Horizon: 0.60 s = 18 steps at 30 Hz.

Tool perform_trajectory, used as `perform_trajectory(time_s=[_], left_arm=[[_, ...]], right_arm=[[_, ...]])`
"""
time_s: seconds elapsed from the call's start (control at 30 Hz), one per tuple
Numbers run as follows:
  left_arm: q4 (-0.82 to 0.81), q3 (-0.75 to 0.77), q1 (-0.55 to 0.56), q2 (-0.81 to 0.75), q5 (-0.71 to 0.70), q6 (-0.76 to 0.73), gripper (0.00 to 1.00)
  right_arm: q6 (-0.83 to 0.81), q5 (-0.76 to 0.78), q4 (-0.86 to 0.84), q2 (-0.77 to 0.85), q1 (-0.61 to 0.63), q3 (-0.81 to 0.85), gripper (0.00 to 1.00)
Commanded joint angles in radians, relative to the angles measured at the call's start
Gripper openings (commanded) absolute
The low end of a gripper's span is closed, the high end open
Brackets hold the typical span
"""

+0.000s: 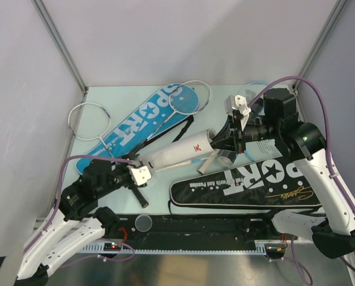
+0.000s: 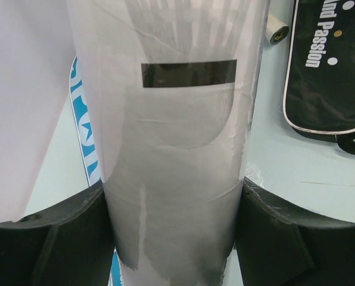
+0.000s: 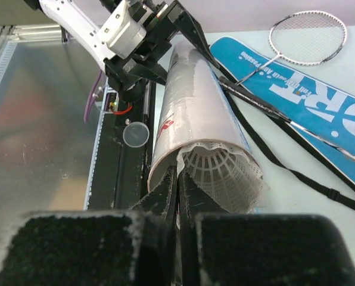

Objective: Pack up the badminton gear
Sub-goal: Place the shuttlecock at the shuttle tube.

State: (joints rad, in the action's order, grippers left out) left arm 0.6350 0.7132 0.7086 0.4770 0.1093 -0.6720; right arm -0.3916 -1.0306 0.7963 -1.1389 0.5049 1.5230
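Right gripper (image 3: 178, 190): padded fingers drawn almost together, pinching the skirt edge of a shuttlecock (image 3: 222, 173) that sits in the open mouth of the white tube (image 3: 189, 101).
Right arm: elbow bent, reaching in from the far right with the wrist aimed down the tube's length.
Left gripper (image 2: 174, 202): clenched around the tube's other end, one dark finger pressed on each side of it.
Left arm: low and stretched out from the near left corner, in line with the tube.
Tube: one, held up off the table (image 1: 109, 98) between the two grippers.
Covers: two. The blue SPORT cover (image 1: 139, 125) lies just beyond the tube and the black SPORT cover (image 1: 249, 186) just nearer than it.
Rackets: two seen plainly. A white racket (image 1: 88, 119) is left of the tube with its shaft on the blue cover, and a second white racket (image 1: 186, 98) has its head on that cover's far end. A light-blue hoop (image 1: 258, 83) behind the right arm is probably a third.
In the way: a black strap (image 3: 273, 161) and a dark racket handle run close beside the tube on the blue cover's side.
Other: one clear cap (image 1: 143, 223) on the black rail (image 1: 195, 229), nearer than the tube.
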Motion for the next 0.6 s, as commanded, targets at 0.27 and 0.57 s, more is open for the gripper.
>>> perform_trajectory(time_s=[0.27, 0.57], left_arm=[[-0.058, 0.056, 0.005, -0.004, 0.031, -0.045, 0.56], [-0.070, 0.048, 0.004, -0.006, -0.071, 0.014, 0.54]], right_arm=[[-0.026, 0.023, 0.008, -0.039, 0.091, 0.003, 0.08], [0.126, 0.156, -0.119, 0.069, 0.034, -0.039, 0.48]])
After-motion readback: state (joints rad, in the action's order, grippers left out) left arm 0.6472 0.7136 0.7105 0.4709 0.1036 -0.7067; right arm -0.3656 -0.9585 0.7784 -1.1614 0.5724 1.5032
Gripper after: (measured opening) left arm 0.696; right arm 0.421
